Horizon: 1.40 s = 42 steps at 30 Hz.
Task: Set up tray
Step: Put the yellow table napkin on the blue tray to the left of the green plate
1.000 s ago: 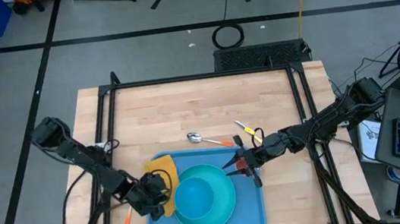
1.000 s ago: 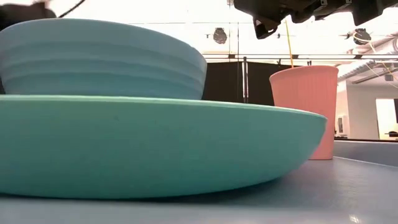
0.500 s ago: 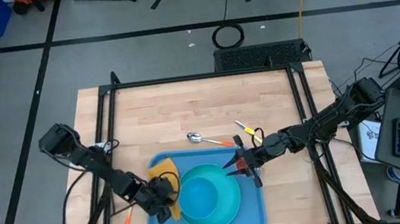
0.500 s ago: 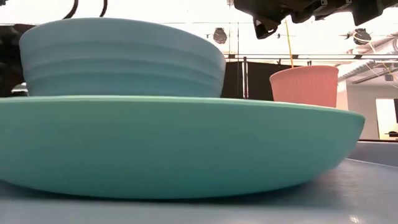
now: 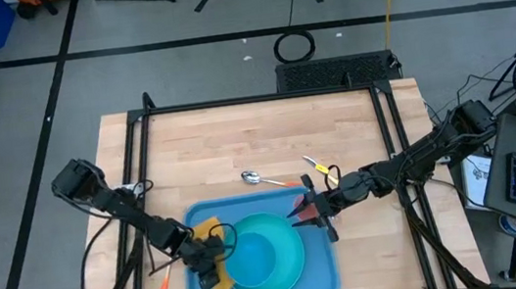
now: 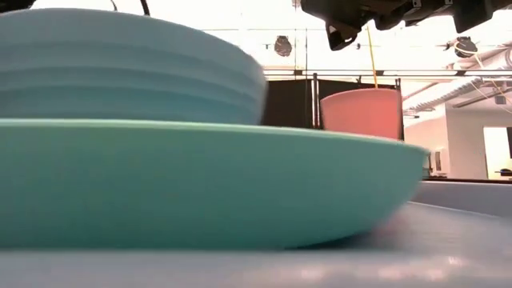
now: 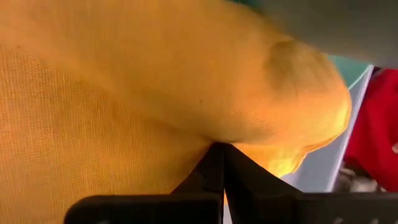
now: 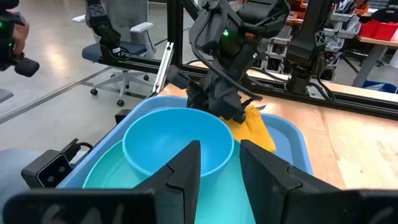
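Overhead arrangement at the moment shown. The tray (image 5: 325, 272) lay on the bench (image 5: 257, 135) at 6 o'clock, near the front edge, carrying a turquoise plate (image 5: 288, 269) with a blue bowl (image 5: 257, 255) nested in it. A pink cup (image 6: 362, 112) stood behind the plate in the low view.

The left gripper (image 5: 209, 266) sat over the tray's 9 o'clock side, near the plate's rim, its fingers pressed together on a fold of the yellow napkin (image 5: 218, 281), as the left wrist view confirmed (image 7: 155, 93). The right gripper (image 5: 307, 209) hovered at the tray's 2 o'clock corner with its fingers partly spread and nothing visibly between them; the right wrist view looked past them toward the bowl (image 8: 177, 140).

A spoon (image 5: 260, 177) lay on the bench just beyond the tray's far edge at 12 o'clock, and an orange item (image 5: 165, 284) lay beside the tray at 9 o'clock.

Risk, as a judgement: because the napkin lay against or partly beneath the plate, pulling it could drag plate and bowl sideways, or nudge them toward the cup. A thin fold might also slip from the pinch.
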{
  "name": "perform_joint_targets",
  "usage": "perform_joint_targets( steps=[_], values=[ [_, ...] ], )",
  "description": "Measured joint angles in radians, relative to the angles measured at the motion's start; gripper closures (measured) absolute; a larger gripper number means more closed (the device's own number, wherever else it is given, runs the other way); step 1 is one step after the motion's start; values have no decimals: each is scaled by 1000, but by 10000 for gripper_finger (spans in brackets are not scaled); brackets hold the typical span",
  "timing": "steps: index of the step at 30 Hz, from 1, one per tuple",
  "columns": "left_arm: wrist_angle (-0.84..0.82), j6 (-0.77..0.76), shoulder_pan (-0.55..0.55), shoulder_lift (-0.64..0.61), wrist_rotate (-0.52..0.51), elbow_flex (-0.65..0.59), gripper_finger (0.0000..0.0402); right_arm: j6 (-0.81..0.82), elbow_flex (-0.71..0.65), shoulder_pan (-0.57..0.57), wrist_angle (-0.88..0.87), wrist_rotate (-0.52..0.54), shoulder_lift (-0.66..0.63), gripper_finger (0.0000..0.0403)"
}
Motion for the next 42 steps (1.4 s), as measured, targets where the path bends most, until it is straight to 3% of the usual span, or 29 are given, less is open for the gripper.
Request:
perform_joint_targets(
  steps=[9, 13, 19, 26, 31, 39, 42],
  values=[
    [-363, 0, -3, -105, 92, -2, 401, 0, 0, 0, -3, 0, 0, 300],
    [-428, -6, -3, -107, 113, 1, 401, -1, 0, 0, -3, 0, 0, 300],
    [-328, 3, -5, -106, 50, -5, 401, 0, 0, 0, -4, -2, 0, 300],
    [-192, -53, 15, -102, -102, -2, 401, 0, 0, 0, -11, -1, 0, 300],
    [-52, 145, 26, -97, -165, -1, 401, 19, 0, 0, -35, -1, 0, 300],
    [-471, -20, 9, -109, -89, 84, 401, 76, -1, 0, -130, -10, 0, 300],
    [-514, 3, -4, -110, -115, 120, 401, 79, -1, 0, -147, -7, 0, 300]
  ],
)
